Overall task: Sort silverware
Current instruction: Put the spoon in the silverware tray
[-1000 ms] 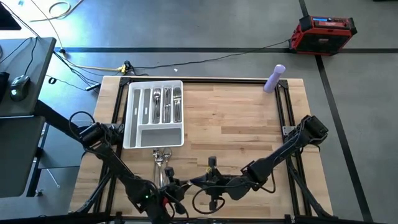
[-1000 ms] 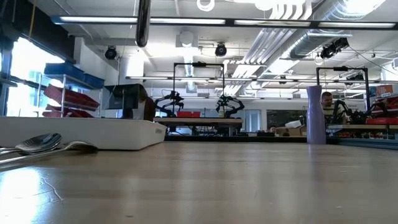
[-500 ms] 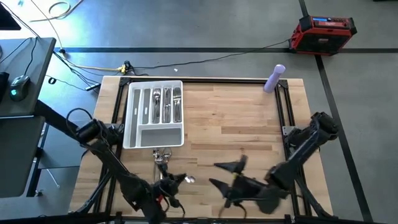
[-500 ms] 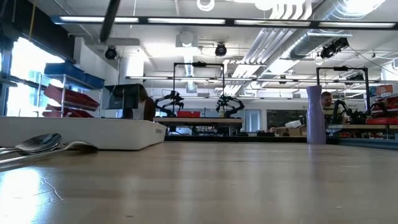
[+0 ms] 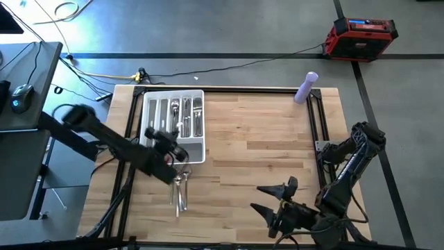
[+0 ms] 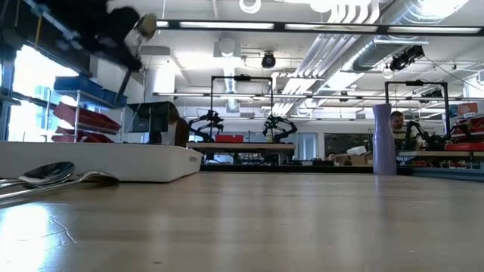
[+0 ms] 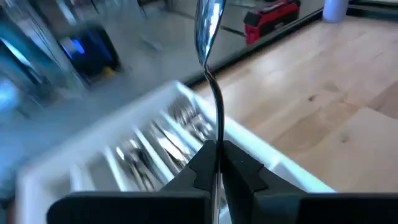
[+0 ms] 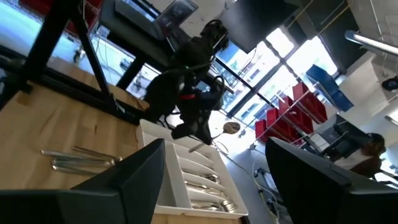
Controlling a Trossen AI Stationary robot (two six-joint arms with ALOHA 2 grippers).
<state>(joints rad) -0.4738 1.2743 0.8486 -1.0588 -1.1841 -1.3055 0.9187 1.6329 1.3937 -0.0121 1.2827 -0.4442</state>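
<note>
A: Left wrist view shows it best: the left gripper [image 7: 217, 163] has its fingers pressed together on the thin handle of a spoon [image 7: 208, 25], and the bowl of the spoon stands up, away from the fingers. Below it is the white tray [image 7: 261, 149] with more silverware in the narrow compartments.

B: How will the spoon handle, you think?

A: I judge it light and stiff, but smooth and slippery, so it can turn in the fingers. The flat middle of the handle is the good place to hold (not the round bowl).

B: And where are the other pieces?

A: High view shows a few loose pieces [image 5: 180, 191] lying on the wooden table [image 5: 263, 139], just beside the near edge of the tray [image 5: 149, 125], and sorted pieces [image 5: 186, 114] in the long compartments. The left gripper [image 5: 170, 146] hangs over the wide compartment. The right gripper [image 5: 277, 201] waits near the table's front edge, well apart, fingers spread wide with nothing between them.

B: What does the low view add?

A: A spoon [image 6: 45, 174] resting on the table in front of the tray wall [image 6: 113, 162], and the left gripper with its spoon up above; inside the tray it cannot see. The right wrist view sees the left arm with the spoon [image 8: 231, 127] from the side, above the tray
</note>
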